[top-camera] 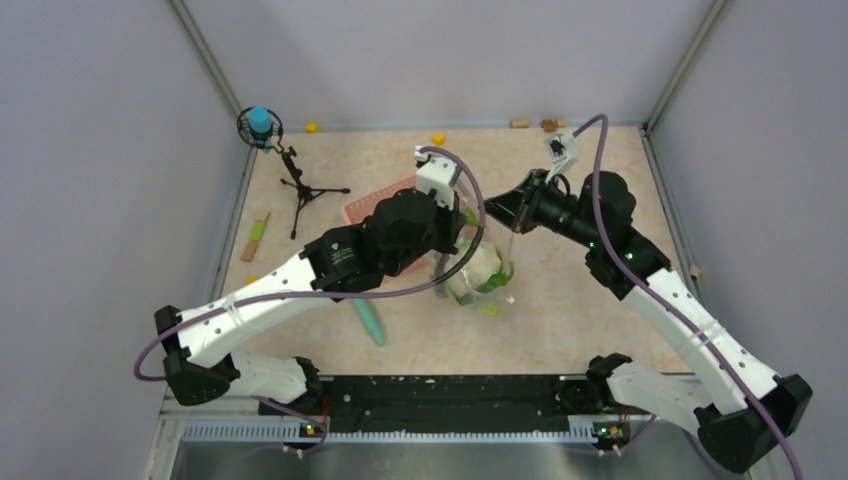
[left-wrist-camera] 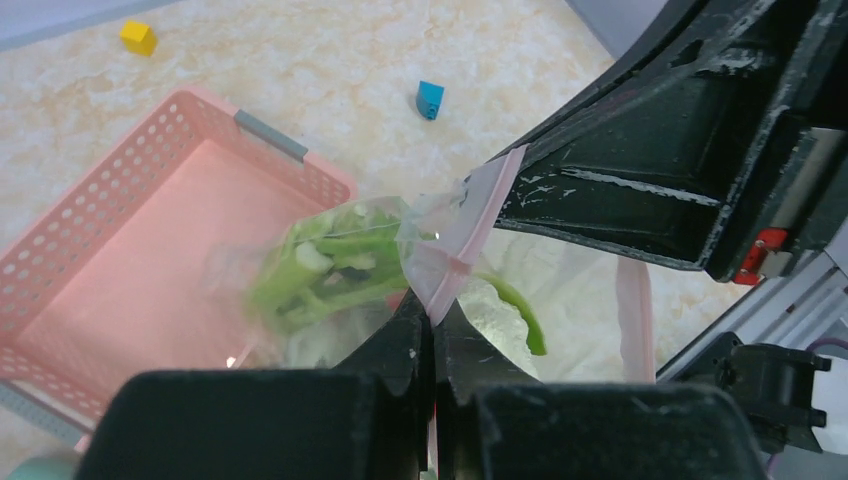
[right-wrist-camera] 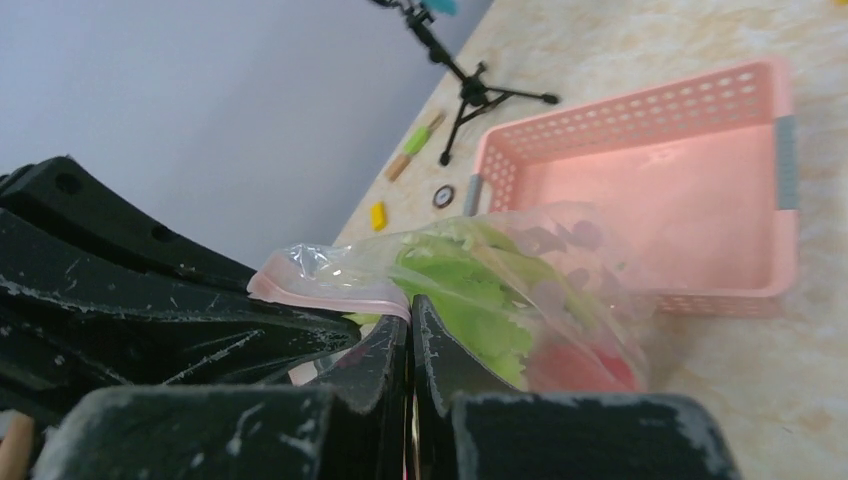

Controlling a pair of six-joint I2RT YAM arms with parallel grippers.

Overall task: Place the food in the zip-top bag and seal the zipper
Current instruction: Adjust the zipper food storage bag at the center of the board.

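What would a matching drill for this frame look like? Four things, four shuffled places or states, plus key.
1. left gripper
2. food
3. teal stick
4. pink basket

A. lying flat, on the near side of the left arm
B. shut on the zipper
C. on the far side of the left arm, partly hidden by it in the top view
D. inside the zip-top bag

Pairs: 1-B, 2-D, 3-A, 4-C

The clear, crinkly zip-top plastic bag (top-camera: 481,275) is held up by its mouth. The thin pinkish zipper strip (left-wrist-camera: 468,222) lies uppermost, creased where pinched. Toy vegetables (left-wrist-camera: 330,275) sit inside: green leafy pieces (right-wrist-camera: 470,290), white cauliflower (top-camera: 482,263), red tomato (right-wrist-camera: 575,365).
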